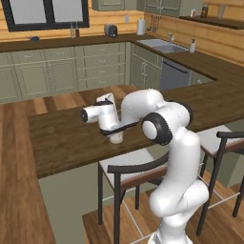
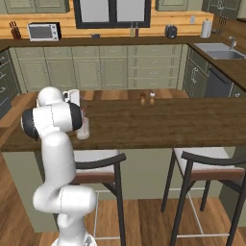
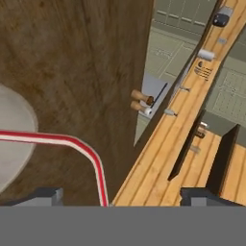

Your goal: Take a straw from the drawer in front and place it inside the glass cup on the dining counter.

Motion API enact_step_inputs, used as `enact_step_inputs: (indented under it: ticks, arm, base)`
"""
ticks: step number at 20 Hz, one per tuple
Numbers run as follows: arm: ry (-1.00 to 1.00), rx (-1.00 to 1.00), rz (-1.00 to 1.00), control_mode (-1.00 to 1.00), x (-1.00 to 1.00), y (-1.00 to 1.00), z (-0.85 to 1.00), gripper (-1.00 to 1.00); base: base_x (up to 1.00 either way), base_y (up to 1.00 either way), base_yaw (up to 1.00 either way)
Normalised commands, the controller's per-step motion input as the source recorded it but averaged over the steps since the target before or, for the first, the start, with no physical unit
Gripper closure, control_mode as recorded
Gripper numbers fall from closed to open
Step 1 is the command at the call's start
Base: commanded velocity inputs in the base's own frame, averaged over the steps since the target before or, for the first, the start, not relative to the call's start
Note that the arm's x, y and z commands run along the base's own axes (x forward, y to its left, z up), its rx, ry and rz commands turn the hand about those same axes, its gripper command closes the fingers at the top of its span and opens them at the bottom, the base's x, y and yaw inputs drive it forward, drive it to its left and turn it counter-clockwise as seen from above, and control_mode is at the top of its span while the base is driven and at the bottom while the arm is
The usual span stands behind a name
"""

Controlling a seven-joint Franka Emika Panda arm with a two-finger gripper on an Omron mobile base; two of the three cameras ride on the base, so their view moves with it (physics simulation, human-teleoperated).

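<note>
While my gripper (image 3: pixel 120 194) hangs wide open above the dining counter (image 3: pixel 81 62), gripping nothing, the straw (image 3: pixel 72 142) arcs between my fingertips toward the glass cup (image 3: pixel 12 139); two shakers (image 3: pixel 141 102) stand beyond.

The arm folds forward, wrist bent down, its fingers (image 3: pixel 43 194) spread apart.

Glass cup (image 2: pixel 83 129): one, on the dark wood surface (image 2: pixel 168 120).
Straw (image 3: pixel 72 141): one, red and white.
Small shakers (image 2: pixel 147 99): two, side by side on the surface.
Stools (image 2: pixel 206 161): two, dark-framed with pale seats.
Toaster oven (image 2: pixel 43 31): one, on the back counter.
Toaster (image 2: pixel 170 31): one.
Paper towel roll (image 2: pixel 206 28): one.
Sink (image 2: pixel 221 52): one.
Window (image 2: pixel 111 11): one.
</note>
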Motion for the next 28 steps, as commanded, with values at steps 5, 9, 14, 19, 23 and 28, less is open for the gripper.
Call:
enact_step_inputs:
  ticks: [5, 9, 14, 19, 23, 28]
  arm:
    - [0.17, 0.16, 0.00, -1.00, 0.00, 0.00, 0.05, -1.00]
    - [0.14, 0.22, 0.00, -1.00, 0.00, 0.00, 0.30, -1.00]
    - [0.06, 0.22, 0.00, -1.00, -0.30, 0.00, 0.50, -1.00]
    - [0.09, 0.24, -0.01, -1.00, -0.88, 0.00, 0.40, -1.00]
    - [0.13, 0.28, -0.05, -1.00, -1.00, -0.07, 0.38, -1.00]
    - [0.06, 0.28, -0.08, -1.00, -1.00, -0.36, 0.38, -1.00]
  base:
    - [0.00, 0.00, 0.00]
    - [0.00, 0.00, 0.00]
    - [0.00, 0.00, 0.00]
    - [0.00, 0.00, 0.00]
    - [0.00, 0.00, 0.00]
    - [0.00, 0.00, 0.00]
